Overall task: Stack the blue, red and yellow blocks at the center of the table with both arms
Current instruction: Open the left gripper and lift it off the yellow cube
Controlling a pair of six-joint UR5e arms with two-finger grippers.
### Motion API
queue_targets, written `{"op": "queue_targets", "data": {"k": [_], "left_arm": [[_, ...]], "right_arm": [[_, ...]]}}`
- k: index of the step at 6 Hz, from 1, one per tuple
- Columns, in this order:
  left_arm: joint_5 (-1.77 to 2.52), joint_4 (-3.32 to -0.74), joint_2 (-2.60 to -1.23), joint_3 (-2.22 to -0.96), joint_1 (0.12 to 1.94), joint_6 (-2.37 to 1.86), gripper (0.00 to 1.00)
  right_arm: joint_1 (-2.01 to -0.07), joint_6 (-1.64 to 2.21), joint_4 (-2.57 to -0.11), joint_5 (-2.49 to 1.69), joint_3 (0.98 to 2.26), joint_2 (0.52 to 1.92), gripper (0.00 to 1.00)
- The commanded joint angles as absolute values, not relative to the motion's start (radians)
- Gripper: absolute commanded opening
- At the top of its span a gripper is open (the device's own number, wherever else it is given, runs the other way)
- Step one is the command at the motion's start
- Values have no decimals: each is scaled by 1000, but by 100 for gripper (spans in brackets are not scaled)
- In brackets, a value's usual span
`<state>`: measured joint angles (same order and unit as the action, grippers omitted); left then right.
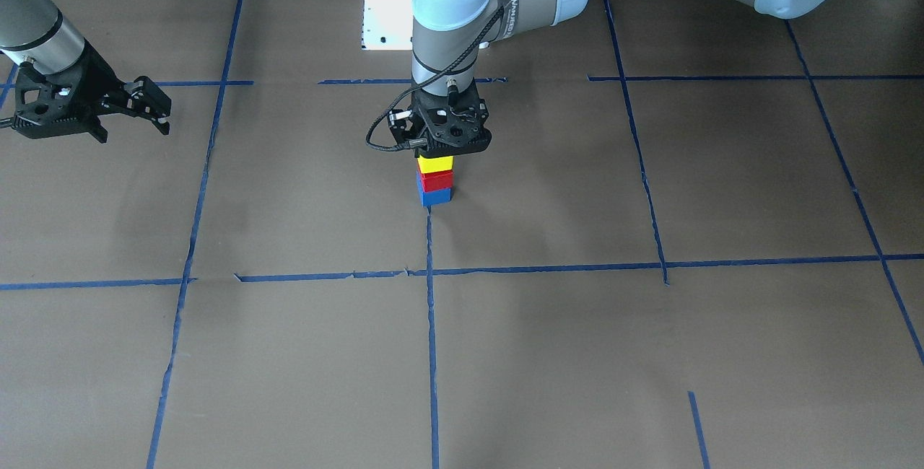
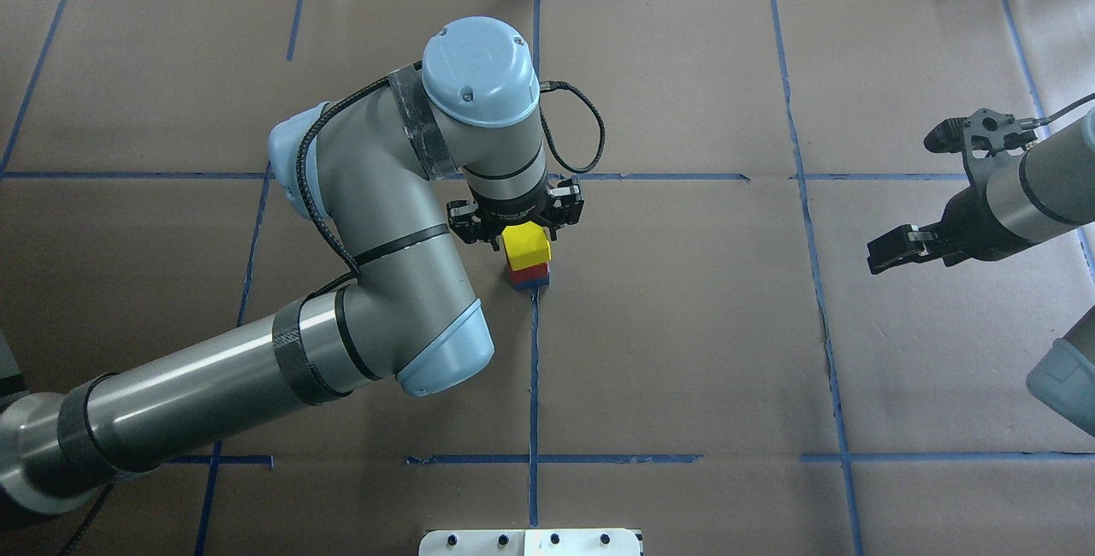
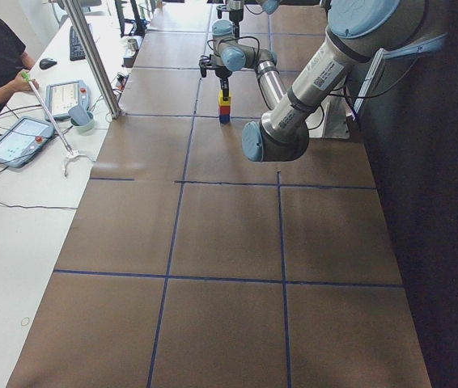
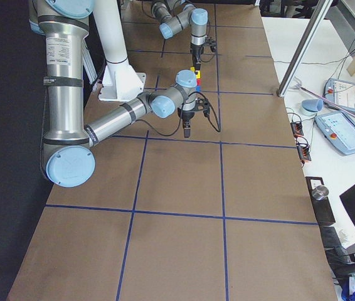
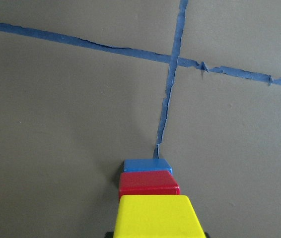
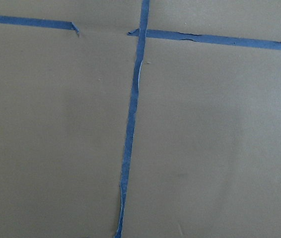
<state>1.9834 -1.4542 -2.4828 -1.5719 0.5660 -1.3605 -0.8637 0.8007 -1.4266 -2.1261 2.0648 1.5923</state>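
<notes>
Three blocks stand stacked at the table's middle: blue block (image 1: 436,198) at the bottom, red block (image 1: 436,180) on it, yellow block (image 1: 435,164) on top. The stack also shows in the overhead view (image 2: 528,258) and the left wrist view (image 5: 153,215). My left gripper (image 1: 437,155) points straight down over the stack and is opening around the yellow block (image 2: 525,244); its fingers are mostly hidden. My right gripper (image 1: 141,112) hangs open and empty, far off to the stack's side (image 2: 898,231).
Blue tape lines (image 1: 431,325) divide the brown table into squares; the stack sits at the end of one line (image 5: 166,109). A white base plate (image 1: 386,3) lies behind the stack near the robot. An operator, tablets and a pole stand beside the table (image 3: 91,56).
</notes>
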Motion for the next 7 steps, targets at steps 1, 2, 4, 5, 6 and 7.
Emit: {"op": "queue_targets", "data": {"k": [1,2,4,5,6,7], "left_arm": [[1986,-1456,-2487,-1578,566,-1376,100],[1994,-1454,-2482,-1610,568,-1384,100],[1997,-1433,-2392,-1777,601,-1382,100],[2000,-1434,-2281,-1874,623,-1318,100],[1999,-1465,-2143,-1963,633,-1157,100],[2002,-1465,-2056,-2023,678,-1058,100]], "right_arm": [[-864,801,-1427,-2126,2065,1592,100],[-864,799,-1427,-2126,2065,1592,100],[-938,793,-1431,-2191,2086,1598,100],[-1018,682,-1436,-2241,2066,1630,100],[-1131,491,-1443,-2265,2056,1693,100],[-1241,353,-1443,-2343,2040,1762,100]]}}
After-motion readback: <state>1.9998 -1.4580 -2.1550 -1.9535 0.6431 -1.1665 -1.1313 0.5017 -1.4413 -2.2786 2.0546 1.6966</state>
